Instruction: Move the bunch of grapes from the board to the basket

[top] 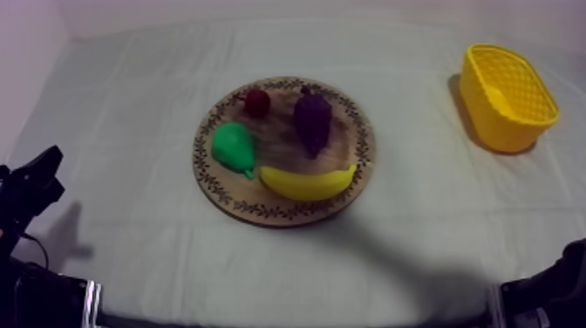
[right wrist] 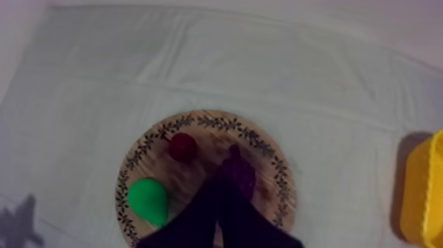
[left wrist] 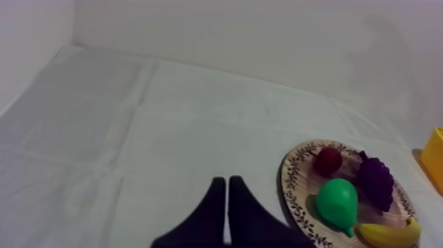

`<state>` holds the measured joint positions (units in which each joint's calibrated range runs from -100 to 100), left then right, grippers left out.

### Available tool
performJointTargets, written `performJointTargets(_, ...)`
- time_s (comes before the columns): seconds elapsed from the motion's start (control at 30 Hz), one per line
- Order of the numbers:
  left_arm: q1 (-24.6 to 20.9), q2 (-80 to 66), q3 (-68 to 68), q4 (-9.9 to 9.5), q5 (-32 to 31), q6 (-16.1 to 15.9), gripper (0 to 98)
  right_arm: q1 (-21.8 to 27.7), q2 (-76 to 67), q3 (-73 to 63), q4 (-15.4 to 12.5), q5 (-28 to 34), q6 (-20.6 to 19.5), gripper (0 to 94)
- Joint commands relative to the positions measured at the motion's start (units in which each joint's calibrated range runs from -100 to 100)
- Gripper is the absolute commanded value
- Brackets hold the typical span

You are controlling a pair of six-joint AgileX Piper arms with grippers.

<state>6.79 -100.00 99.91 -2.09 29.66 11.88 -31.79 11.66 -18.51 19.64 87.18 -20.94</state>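
Observation:
The purple bunch of grapes (top: 312, 120) lies on the round wooden board (top: 284, 214), at its far right part, behind the banana (top: 307, 181). The yellow basket (top: 507, 96) stands at the far right of the table. My left gripper (top: 44, 170) rests low at the left, well away from the board; its fingers (left wrist: 227, 194) lie together as a narrow wedge, shut on nothing. My right arm (top: 554, 288) is moving. My right gripper (right wrist: 219, 179) is shut too, its tip in line with the grapes (right wrist: 240, 173) farther off.
A green pear (top: 234, 148) and a small red fruit (top: 256, 102) share the board's left half. Bare cloth lies between the board and the basket (right wrist: 425, 191). The cloth rises into a wall at the back and left.

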Motion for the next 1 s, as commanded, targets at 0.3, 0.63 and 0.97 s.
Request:
performJointTargets(0.3,0.0,0.0,0.0,0.01,0.0,0.0,0.1,0.4,13.2,-9.9,0.3,8.8,-0.7,0.2)
performJointTargets(0.63,0.0,0.0,0.0,0.01,0.0,0.0,0.1,0.8,19.0,-10.6,-1.0,10.4,-1.6,0.5)
performJointTargets(0.97,0.0,0.0,0.0,0.01,0.0,0.0,0.1,3.2,20.0,-7.9,-5.1,9.7,-0.9,31.1)
